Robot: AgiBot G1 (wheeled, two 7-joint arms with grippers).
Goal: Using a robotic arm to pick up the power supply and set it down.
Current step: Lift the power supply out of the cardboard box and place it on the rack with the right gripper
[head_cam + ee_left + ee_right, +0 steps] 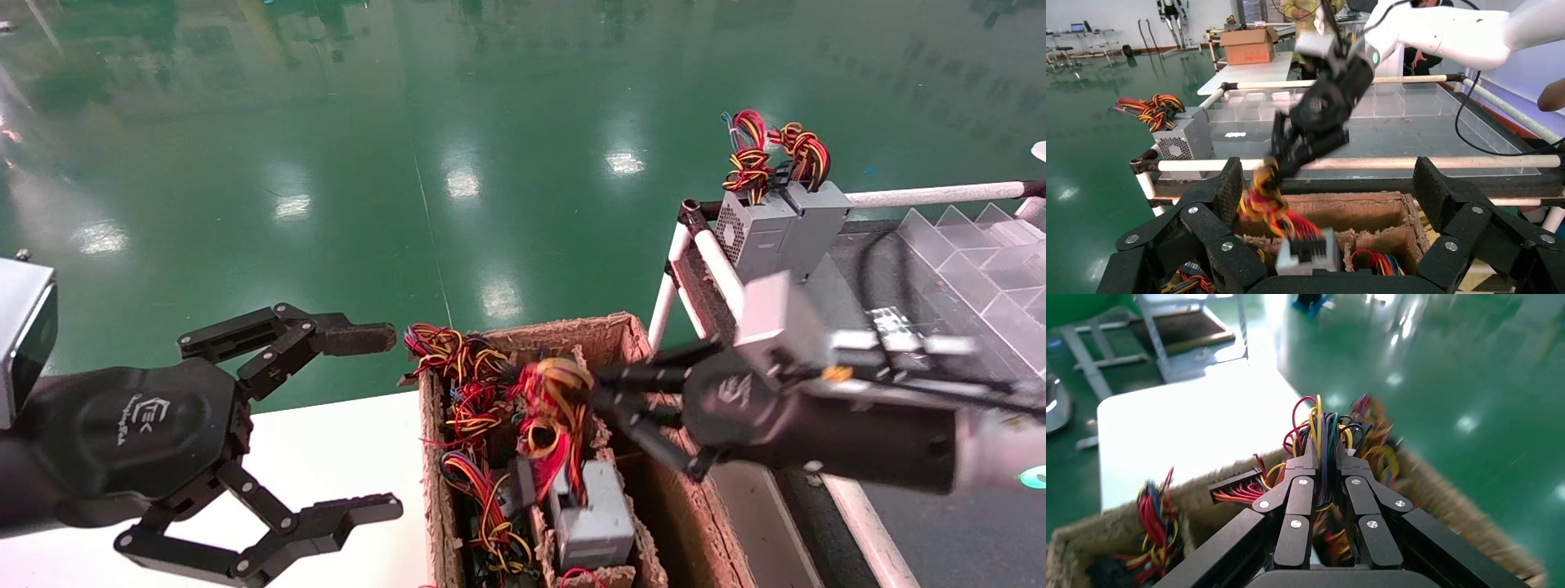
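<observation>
My right gripper (609, 408) pinches the wire bundle (549, 408) of a power supply (590, 510) still partly inside the cardboard box (621, 335). Lift underway; set-down on the rack (703, 245) at right remains. Left gripper (359, 425) idles spread wide.

Grey power supply (590, 513) held by its wire bundle in right hand (609, 400), still partly inside cardboard box (621, 335)

Factory or lab hall indicated: glossy green floor (458, 122), pipe-framed bench (1352, 163), cardboard boxes (1251, 46).
</observation>
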